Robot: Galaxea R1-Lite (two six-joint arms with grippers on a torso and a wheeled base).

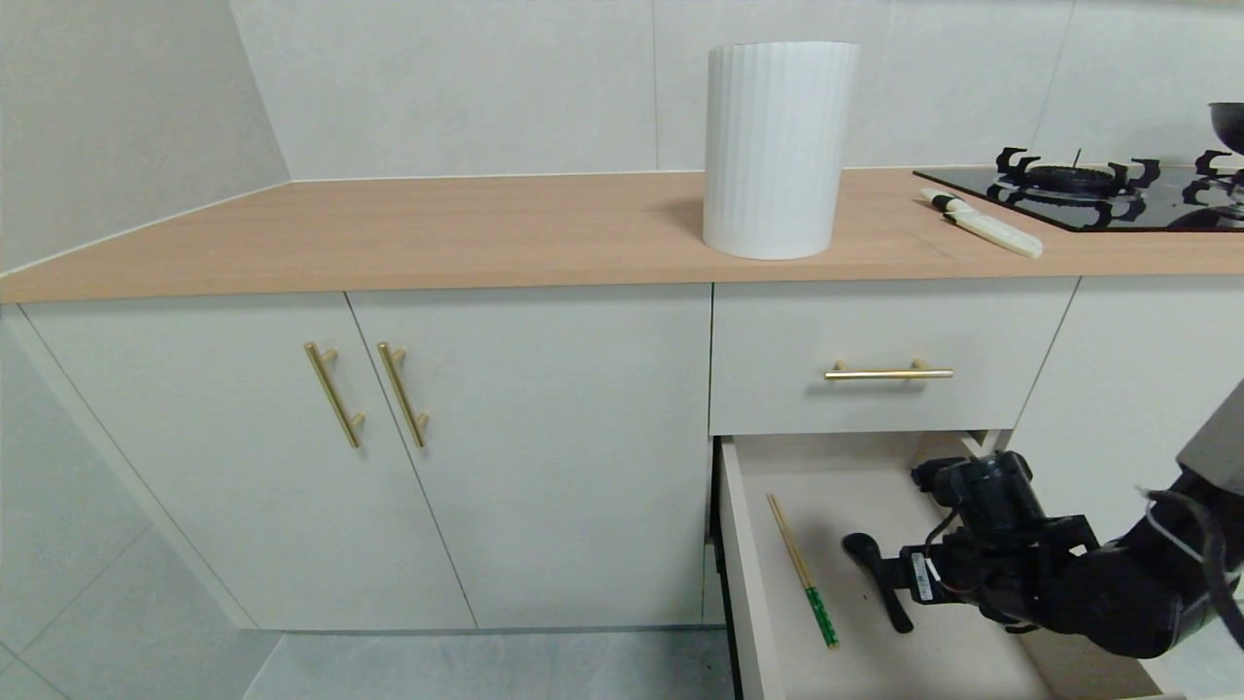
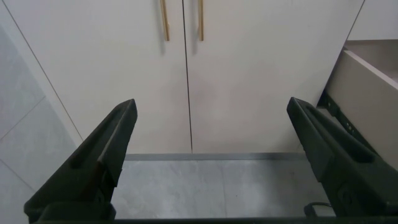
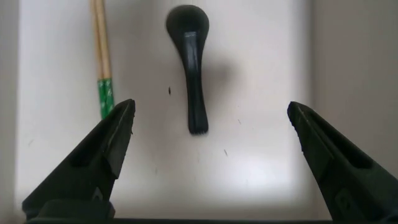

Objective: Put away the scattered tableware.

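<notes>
The right gripper [image 3: 210, 109] hung over the open drawer [image 1: 743, 544] with its jaws spread wide and nothing held. The black spoon [image 3: 194, 74] lay flat on the drawer floor beneath the gap, clear of both fingers. The chopsticks [image 3: 101, 56] lay parallel to it, just outside one finger. With both pieces lying in the drawer, the step in hand looked like clearing out. That would best be done by lifting straight up with the jaws kept wide, so that neither finger dragged the spoon, nudged the chopsticks or caught the drawer wall or the shut drawer front above. A white knife [image 1: 982, 226] lay on the countertop [image 1: 437, 228], well above and beyond the hand, and probably remained to be stowed. The left gripper [image 2: 211, 118] was likewise wide open and empty, low before the cabinet doors [image 2: 186, 74].
</notes>
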